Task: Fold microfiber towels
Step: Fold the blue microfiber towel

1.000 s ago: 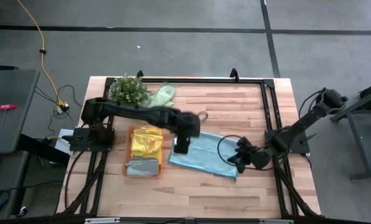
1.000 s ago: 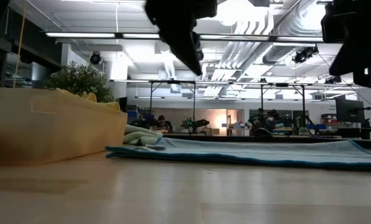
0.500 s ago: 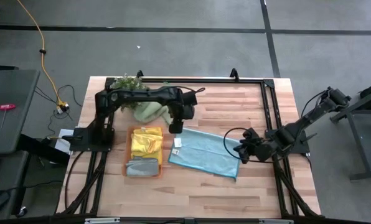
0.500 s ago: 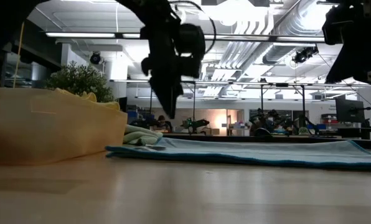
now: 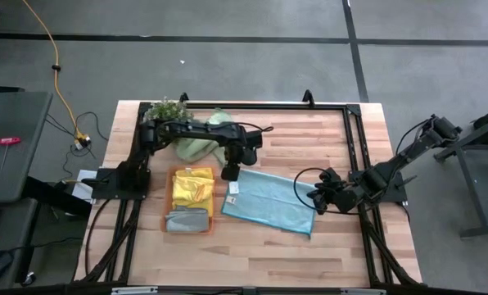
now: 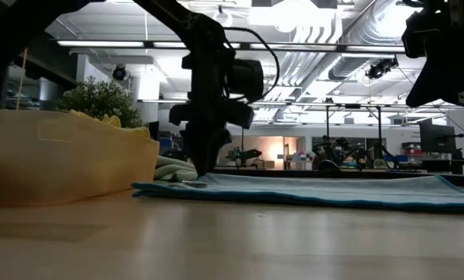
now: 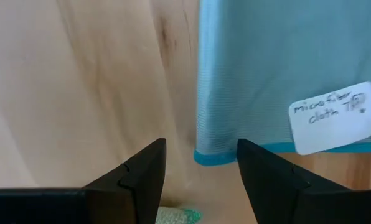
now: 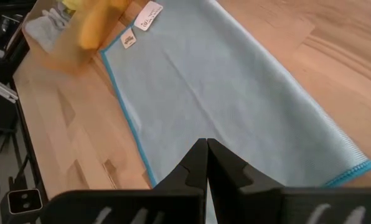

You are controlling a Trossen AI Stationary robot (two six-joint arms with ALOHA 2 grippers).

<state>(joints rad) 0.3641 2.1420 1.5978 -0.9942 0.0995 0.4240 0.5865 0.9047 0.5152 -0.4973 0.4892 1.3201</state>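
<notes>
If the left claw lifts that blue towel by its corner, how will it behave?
The blue towel lies flat and thin on the table, so it will probably drape limply rather than hold shape. It looks light, so a corner pinch should likely carry it. The left claw stands open astride the hemmed corner; the fabric may bunch or slide on the wood when dragged.

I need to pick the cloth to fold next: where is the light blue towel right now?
In the high view the light blue towel lies flat mid-table, right of the orange tray. The open left gripper hovers over its far left corner.
</notes>
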